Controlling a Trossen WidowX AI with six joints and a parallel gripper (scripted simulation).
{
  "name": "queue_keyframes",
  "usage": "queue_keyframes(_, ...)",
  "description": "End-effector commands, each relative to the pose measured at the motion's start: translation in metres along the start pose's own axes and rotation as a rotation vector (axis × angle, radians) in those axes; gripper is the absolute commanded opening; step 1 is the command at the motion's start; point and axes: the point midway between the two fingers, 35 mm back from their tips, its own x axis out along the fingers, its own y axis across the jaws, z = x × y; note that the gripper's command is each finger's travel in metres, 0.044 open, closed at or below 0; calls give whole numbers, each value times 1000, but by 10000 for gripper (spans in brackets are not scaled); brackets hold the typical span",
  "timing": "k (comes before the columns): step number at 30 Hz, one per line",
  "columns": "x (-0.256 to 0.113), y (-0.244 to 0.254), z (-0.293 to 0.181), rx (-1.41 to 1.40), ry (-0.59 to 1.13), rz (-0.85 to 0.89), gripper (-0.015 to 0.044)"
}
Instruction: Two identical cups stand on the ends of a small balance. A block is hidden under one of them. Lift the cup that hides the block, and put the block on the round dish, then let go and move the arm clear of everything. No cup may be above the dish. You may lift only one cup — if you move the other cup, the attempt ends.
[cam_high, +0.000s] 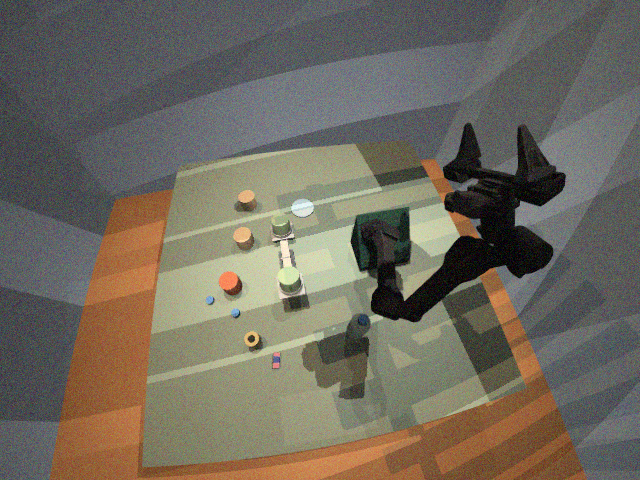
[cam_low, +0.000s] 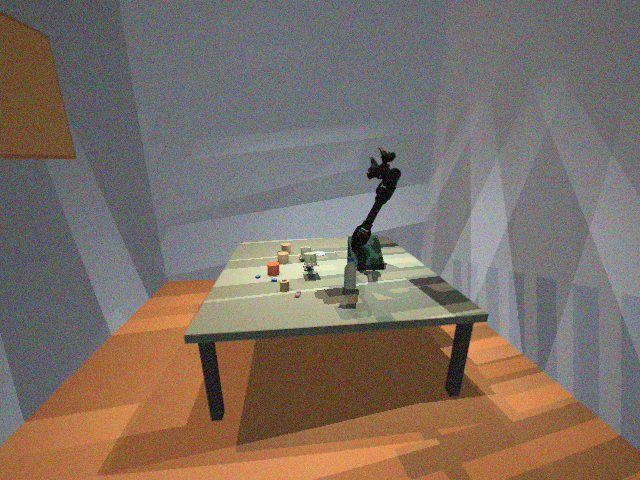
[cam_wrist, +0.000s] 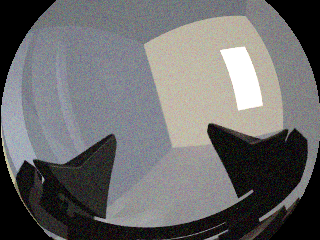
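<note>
The gripper is spread wide, nothing held; the rigid green cup, if chosen, is probably best gripped by its sides.

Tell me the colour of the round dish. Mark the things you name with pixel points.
Pale bluish white; the round dish (cam_high: 302, 208) (cam_low: 320, 253) shows best in the top view.

Two matching pale green cups sit upright on the end pans of the balance: the near cup on one, the far cup on the other. Just beyond the balance's far pan, the round dish, whitish, seems to lie flat, with no cup above it.
</note>
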Motion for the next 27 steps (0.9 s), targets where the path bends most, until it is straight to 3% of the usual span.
queue_keyframes(1,15,35,-4,132,-47,90,440)
queue_keyframes(15,47,140,17,482,-174,389,440)
queue_keyframes(27,50,230,58,746,-255,692,440)
